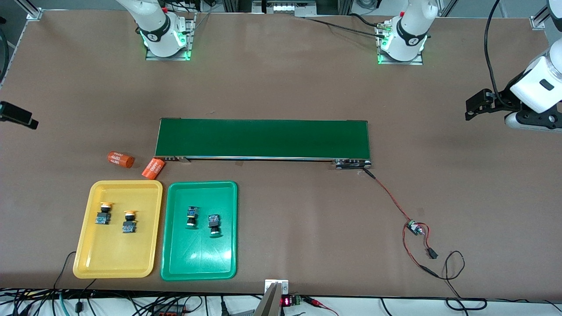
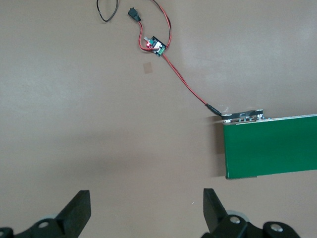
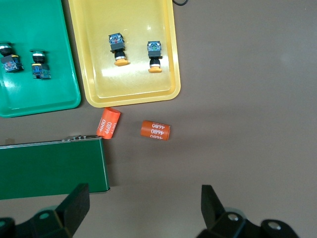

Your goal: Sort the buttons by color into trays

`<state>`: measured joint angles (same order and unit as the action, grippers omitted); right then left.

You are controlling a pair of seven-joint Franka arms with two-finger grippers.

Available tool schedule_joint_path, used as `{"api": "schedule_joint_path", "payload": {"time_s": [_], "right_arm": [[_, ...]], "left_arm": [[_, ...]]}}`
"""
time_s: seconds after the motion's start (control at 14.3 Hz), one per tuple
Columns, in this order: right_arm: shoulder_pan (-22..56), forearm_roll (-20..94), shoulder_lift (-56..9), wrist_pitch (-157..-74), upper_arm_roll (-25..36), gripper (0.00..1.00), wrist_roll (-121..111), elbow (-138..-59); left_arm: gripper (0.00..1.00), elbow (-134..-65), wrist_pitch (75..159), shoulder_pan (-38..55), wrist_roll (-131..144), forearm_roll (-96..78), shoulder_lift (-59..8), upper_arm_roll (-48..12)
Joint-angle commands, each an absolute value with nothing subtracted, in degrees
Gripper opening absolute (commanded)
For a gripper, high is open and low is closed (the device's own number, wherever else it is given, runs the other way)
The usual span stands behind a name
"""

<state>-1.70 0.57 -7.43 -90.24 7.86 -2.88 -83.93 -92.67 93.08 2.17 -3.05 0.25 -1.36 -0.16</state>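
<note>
Both grippers, left gripper [image 2: 143, 210] and right gripper [image 3: 141, 208], hang spread and empty above bare table, the right one still moving. Yellow tray [image 1: 88, 263] at seven o'clock holds both yellow buttons [image 1: 103, 213]; green tray [image 1: 197, 270] beside it holds both green buttons [image 1: 192, 216], so sorting looks finished

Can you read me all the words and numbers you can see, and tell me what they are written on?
"4680" in white print: on the orange cylinder lying on the table beside the yellow tray.
"4680" in white print: on the other orange cylinder, beside the conveyor belt.
A smaller white line under each number is too blurred to read.
Red lit digits on a small display at the table's edge nearest the front camera: too small to read.
</note>
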Motion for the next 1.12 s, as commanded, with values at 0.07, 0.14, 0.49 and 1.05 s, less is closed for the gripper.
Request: {"api": "schedule_joint_path", "payload": {"time_s": [0.07, 0.14, 0.49, 1.05], "right_arm": [[-1.49, -0.53, -4.67, -90.44, 6.94, 1.00, -0.88, -87.44], [-1.49, -0.53, -3.44, -90.53, 6.86, 1.00, -0.88, -88.76], [-1.50, -0.44, 0.79, -91.06, 6.94, 1.00, -1.05, -92.11], [-1.23, -0.70, 0.35, -90.44, 5.36, 1.00, -1.76, -91.58]], "left_arm": [[1.00, -90.97, 91.85, 2.37, -2.55, 0.79, -2.02, -0.35], [1.00, -90.97, 91.85, 2.37, -2.55, 0.79, -2.02, -0.35], [1.00, -90.97, 91.85, 2.37, -2.55, 0.79, -2.02, -0.35], [1.00, -90.97, 91.85, 2.37, -2.55, 0.79, -2.02, -0.35]]}}
